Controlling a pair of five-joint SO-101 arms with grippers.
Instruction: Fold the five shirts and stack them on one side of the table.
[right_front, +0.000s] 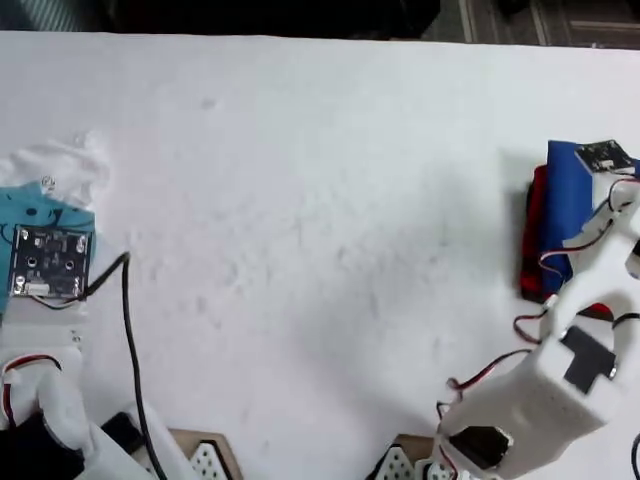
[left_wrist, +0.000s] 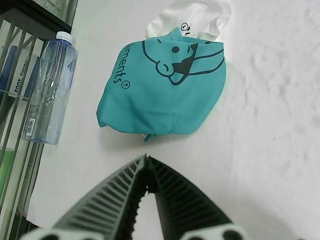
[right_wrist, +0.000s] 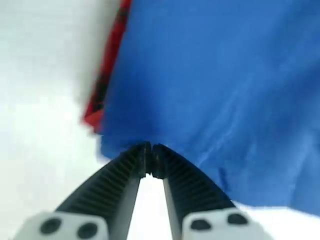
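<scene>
Fingers pressed together and empty, the left gripper (left_wrist: 146, 172) hangs by the crumpled teal shirt (left_wrist: 162, 87) at the table's (right_front: 320, 200) left edge, the right gripper (right_wrist: 150, 160) by the blue shirt (right_wrist: 225, 90) atop the red shirt (right_wrist: 107, 75) at the right.

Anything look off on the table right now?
The teal shirt is bunched, not folded flat, overlapping a crumpled white shirt near the water bottle. The blue shirt lies neatly over the red shirt, whose edge sticks out.
</scene>
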